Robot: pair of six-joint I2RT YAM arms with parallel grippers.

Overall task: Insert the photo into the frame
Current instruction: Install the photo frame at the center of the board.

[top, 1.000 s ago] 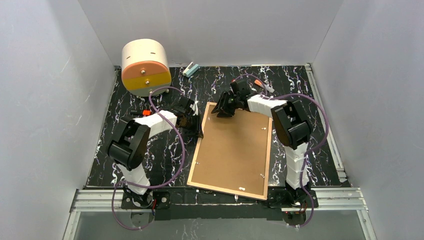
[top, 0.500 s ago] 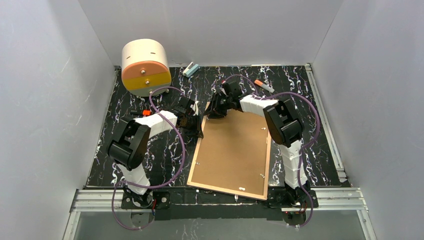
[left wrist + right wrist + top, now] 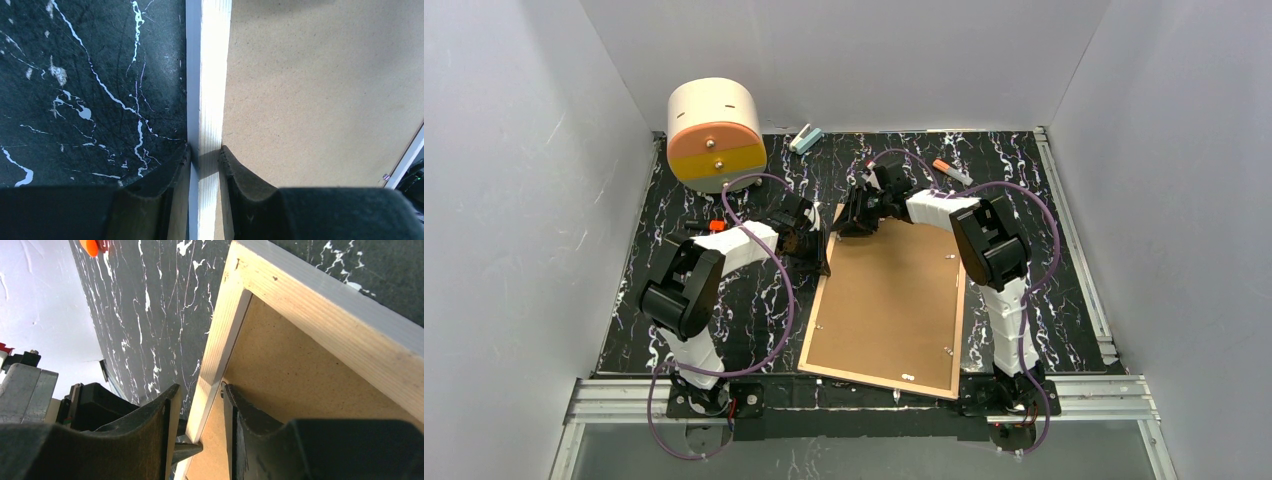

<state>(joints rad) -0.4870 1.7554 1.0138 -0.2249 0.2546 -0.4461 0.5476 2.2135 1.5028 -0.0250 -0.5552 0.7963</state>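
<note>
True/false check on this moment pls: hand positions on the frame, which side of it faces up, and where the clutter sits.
1. The left hand pinches the frame on its left rim. True.
2. The frame lies glass side up. False: the brown backing board faces up.
3. The right hand is at the frame's near edge. False: it straddles the left rim by the far left corner.
4. A round drawer box stands at the table's far left corner. True.
5. The orange-capped marker lies on the backing board. False: it lies on the table beyond the frame's far edge.
</note>
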